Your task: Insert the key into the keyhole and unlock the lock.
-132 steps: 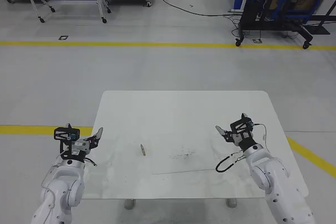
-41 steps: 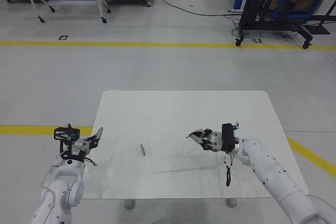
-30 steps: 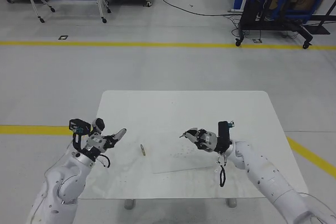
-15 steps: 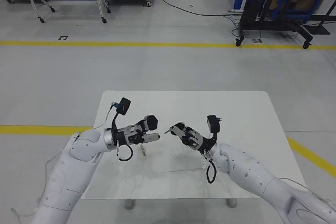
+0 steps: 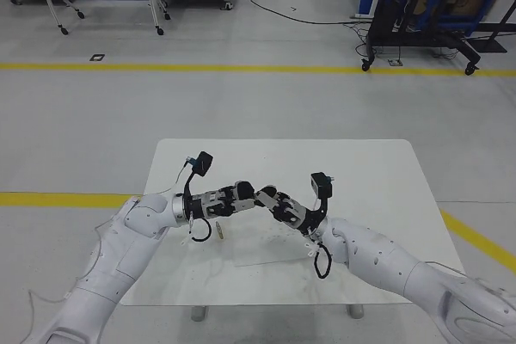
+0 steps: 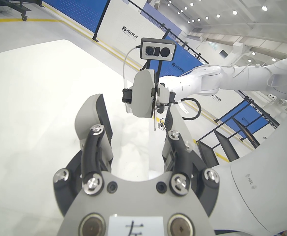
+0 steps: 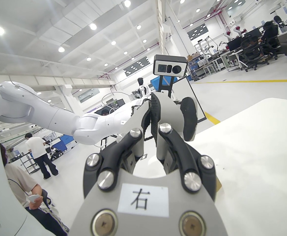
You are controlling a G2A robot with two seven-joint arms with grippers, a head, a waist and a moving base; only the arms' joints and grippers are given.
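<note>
- Left gripper [image 6: 134, 114]: held above the middle of the table [image 5: 353, 163], jaws wide apart with nothing between them
- Right gripper [image 7: 152, 106]: held above the table facing the left gripper, tip to tip and just short of contact in the top view; its fingers are pressed together
- In the left wrist view, the right gripper sits just beyond the gap between the left fingers [image 6: 101, 114], edge-on
- A thin pale strip [image 6: 154, 121] hangs down from between the right fingers; what it is cannot be told
- Small elongated metal object [image 5: 218, 230]: lies flat on the table on the near side of the left gripper, just beside the left arm's hanging black cable [image 5: 201, 230] and apart from both grippers; too small to tell key from lock
- A faint straight sheet edge [image 5: 271, 261] crosses the tabletop nearer the robot
</note>
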